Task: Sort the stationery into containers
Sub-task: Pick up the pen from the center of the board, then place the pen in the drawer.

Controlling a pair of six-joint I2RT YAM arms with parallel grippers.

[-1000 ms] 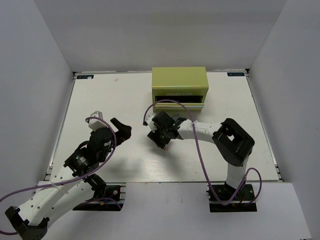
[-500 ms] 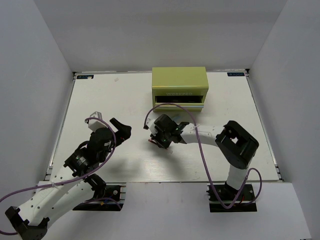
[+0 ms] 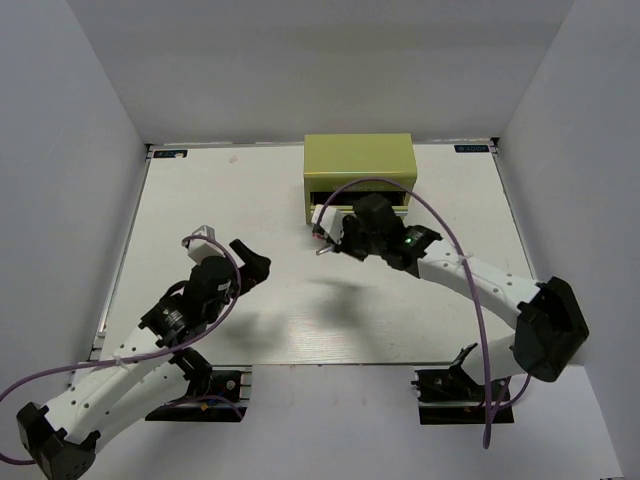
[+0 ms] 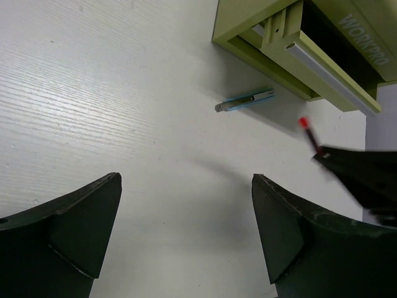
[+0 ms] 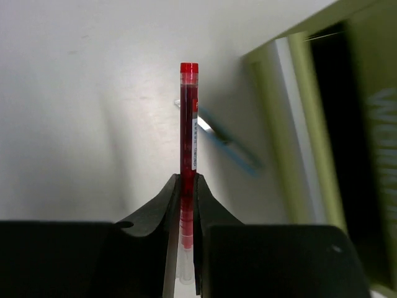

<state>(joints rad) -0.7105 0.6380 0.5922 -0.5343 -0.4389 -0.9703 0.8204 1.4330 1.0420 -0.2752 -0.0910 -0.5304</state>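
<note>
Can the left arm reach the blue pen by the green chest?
Probably yes: bare table lies between the open left gripper and the blue pen, though the right gripper holding the red pen hangs nearby.

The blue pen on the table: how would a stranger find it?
Find the yellow-green drawer chest at the far side of the table. Near its front left corner a slim pen lies flat. It is pale blue-silver and untouched, unlike the red pen in the right claw.

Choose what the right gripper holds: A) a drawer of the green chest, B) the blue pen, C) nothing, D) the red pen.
D: in the right wrist view the right gripper is shut on the red pen, while the blue pen lies on the table.
</note>
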